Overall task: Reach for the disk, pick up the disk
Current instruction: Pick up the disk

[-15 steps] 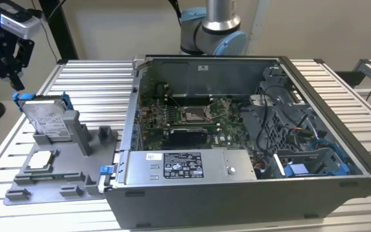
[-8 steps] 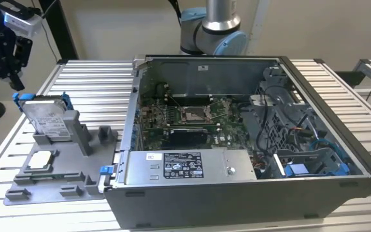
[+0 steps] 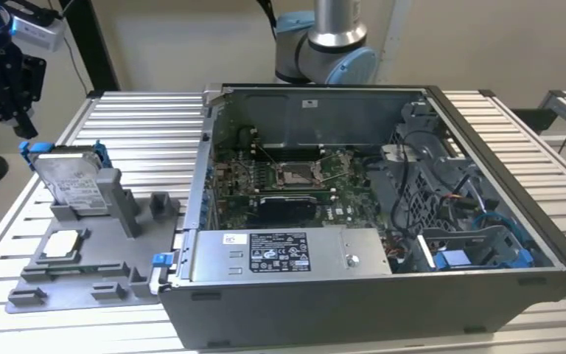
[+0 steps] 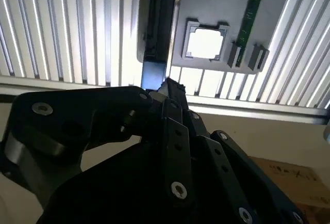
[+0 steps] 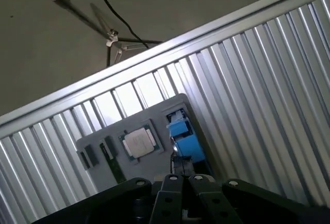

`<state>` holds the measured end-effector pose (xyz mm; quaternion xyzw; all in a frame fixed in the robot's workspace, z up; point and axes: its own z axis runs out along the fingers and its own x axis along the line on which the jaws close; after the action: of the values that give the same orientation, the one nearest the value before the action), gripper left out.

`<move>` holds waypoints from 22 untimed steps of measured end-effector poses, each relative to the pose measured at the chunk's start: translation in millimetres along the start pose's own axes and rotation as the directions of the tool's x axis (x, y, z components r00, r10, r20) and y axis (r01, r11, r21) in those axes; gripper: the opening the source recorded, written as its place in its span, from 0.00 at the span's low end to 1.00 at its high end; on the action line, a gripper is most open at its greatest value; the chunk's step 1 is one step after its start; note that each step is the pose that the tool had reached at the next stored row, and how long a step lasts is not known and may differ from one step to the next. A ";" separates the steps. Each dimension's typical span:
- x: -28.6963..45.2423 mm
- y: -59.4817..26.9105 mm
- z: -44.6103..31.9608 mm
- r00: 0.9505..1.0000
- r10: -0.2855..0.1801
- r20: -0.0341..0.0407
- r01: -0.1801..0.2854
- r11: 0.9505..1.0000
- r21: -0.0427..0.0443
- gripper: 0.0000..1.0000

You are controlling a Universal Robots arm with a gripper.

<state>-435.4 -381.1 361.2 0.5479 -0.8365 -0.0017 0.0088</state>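
The disk (image 3: 71, 181) is a silver-grey drive with a white label and blue bracket ends. It stands upright and slightly tilted in a grey holder at the exterior view's left. My black gripper (image 3: 26, 131) hangs just above the disk's upper blue corner, apart from it, with its fingers drawn together to a point and nothing held. In the second wrist view the disk (image 4: 154, 22) appears edge-on beyond the gripper (image 4: 167, 85), with the blue end nearest the tips. In the first wrist view the blue bracket (image 5: 183, 136) lies just beyond the gripper (image 5: 184, 178).
The grey holder plate (image 3: 86, 273) also carries a small white-topped square chip (image 3: 62, 243) and a green memory stick (image 4: 252, 10). An open computer case (image 3: 362, 221) stands to the exterior view's right on the slatted metal table (image 3: 135, 118). The arm's base (image 3: 323, 44) stands behind the case.
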 end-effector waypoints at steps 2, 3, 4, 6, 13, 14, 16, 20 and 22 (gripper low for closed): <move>0.0 0.0 -0.1 0.999 -0.033 -0.001 0.033 0.999 0.001 0.00; 0.0 0.0 -0.1 0.999 -0.050 -0.001 0.050 0.999 0.002 0.00; -0.1 0.0 -0.1 0.998 -0.066 -0.001 0.066 0.998 0.003 0.00; -0.1 0.0 -0.1 0.995 -0.100 -0.001 0.100 0.995 0.006 0.00; -1.3 0.5 1.6 0.980 -0.198 0.000 0.198 0.980 0.023 0.00; -2.3 0.9 2.2 0.978 -0.209 -0.001 0.208 0.978 0.024 0.00; -4.6 2.0 3.6 0.973 -0.229 -0.003 0.229 0.973 0.028 0.00; -8.6 6.1 5.8 0.969 -0.248 -0.004 0.248 0.968 0.031 0.00; -8.2 8.2 6.0 0.968 -0.250 -0.005 0.250 0.968 0.032 0.00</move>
<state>-439.8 -370.3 355.2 0.6489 -0.7608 0.0109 -0.0001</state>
